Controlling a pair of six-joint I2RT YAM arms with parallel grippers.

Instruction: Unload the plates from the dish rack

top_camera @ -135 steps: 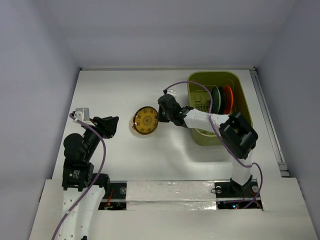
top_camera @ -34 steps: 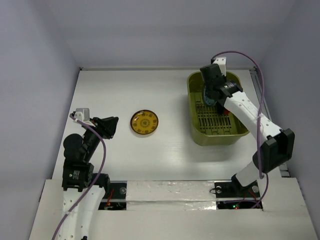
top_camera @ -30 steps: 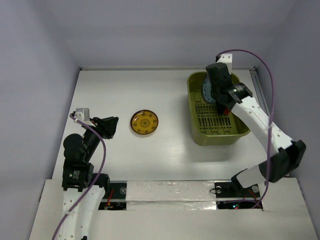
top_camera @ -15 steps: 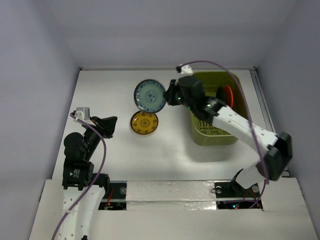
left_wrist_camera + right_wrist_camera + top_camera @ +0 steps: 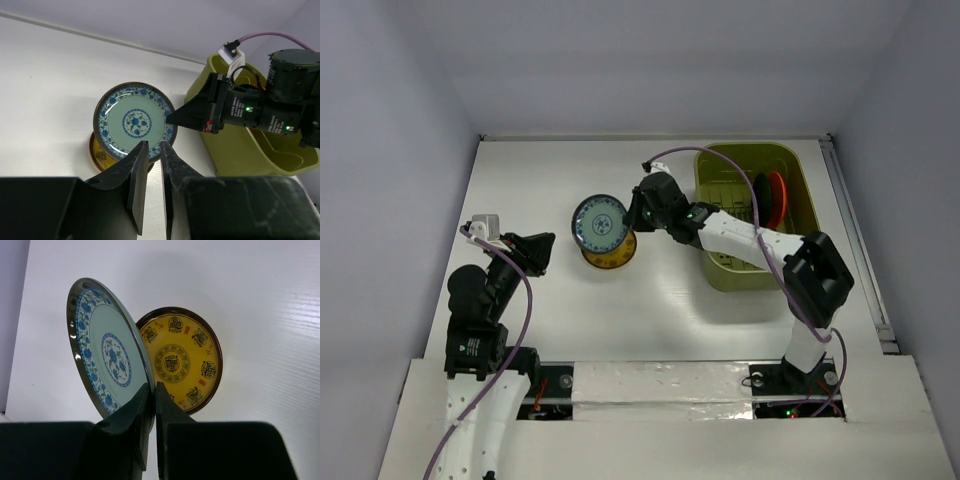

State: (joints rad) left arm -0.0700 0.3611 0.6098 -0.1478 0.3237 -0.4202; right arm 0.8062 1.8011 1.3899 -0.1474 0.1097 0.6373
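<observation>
My right gripper [image 5: 632, 214] is shut on the rim of the teal patterned plate [image 5: 599, 222], held tilted on edge just above the yellow plate with the dark pattern [image 5: 616, 256], which lies flat on the table. The right wrist view shows the teal plate [image 5: 107, 350] pinched between my fingers [image 5: 152, 387], with the yellow plate [image 5: 182, 360] behind it. The olive-green dish rack [image 5: 745, 150] stands to the right with a dark plate [image 5: 759, 195] and an orange-red plate [image 5: 777, 195] upright in it. My left gripper [image 5: 542, 245] is shut and empty, left of the plates [image 5: 134, 122].
The right arm's forearm reaches left over the rack toward the plates. The white table's side walls rise at left, back and right. The left wrist view shows the rack [image 5: 240, 150] behind the right wrist.
The right gripper lifted the teal plate out of the rack, carried it left, and has now brought it down and nearer, over the yellow plate. The left arm has not moved.
</observation>
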